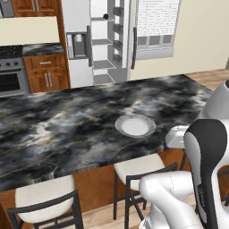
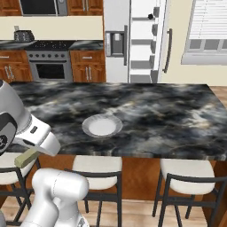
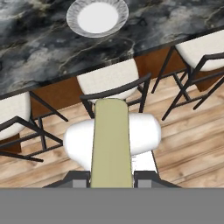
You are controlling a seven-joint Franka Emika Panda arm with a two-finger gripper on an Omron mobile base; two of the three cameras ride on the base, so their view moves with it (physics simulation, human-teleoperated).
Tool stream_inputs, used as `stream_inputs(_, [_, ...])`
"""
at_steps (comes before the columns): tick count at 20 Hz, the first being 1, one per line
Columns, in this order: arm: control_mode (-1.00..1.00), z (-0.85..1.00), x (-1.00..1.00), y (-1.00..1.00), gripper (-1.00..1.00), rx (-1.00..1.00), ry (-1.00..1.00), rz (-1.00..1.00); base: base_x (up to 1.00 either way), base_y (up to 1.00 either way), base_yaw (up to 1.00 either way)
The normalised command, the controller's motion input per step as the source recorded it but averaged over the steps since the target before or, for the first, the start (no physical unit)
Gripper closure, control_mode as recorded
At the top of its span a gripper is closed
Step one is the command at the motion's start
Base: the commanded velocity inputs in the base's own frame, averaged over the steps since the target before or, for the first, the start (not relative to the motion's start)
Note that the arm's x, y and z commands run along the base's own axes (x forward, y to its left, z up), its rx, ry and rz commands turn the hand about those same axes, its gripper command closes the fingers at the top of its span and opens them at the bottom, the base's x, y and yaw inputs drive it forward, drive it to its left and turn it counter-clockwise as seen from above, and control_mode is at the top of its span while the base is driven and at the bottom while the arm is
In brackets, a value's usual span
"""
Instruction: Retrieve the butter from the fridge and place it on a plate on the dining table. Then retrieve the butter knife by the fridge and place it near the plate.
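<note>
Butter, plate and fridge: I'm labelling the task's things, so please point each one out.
butter [image 3: 111,144], hand view: middle of the stick's long face, between the gripper's tips.
plate [image 1: 146,120], left base view: ridged rim, right side.
fridge [image 2: 116,17], right base view: grey left door above the dispenser.

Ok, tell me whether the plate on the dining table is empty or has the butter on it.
Empty. The plate shows a bare white centre, and the butter is clamped in the tool.

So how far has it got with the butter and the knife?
Done: the butter is out of the fridge, whose door stands open. In hand: the gripper is shut on the butter, short of the dining table. Left: setting it on the bare plate, then fetching the knife.
</note>
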Motion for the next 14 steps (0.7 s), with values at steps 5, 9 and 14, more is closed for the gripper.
stream_inputs(5, [1.00, 0.00, 0.00, 0.00, 1.00, 0.00, 0.00, 0.00, 0.14, 0.00, 0.00])
stream_inputs(9, [-1.00, 0.00, 0.18, 0.00, 1.00, 0.00, 0.00, 0.00, 0.00, 0.00, 0.00])
stream_inputs(14, [-1.00, 0.17, 0.61, 0.00, 1.00, -0.01, 0.10, 0.00, 0.00, 0.00, 0.00])
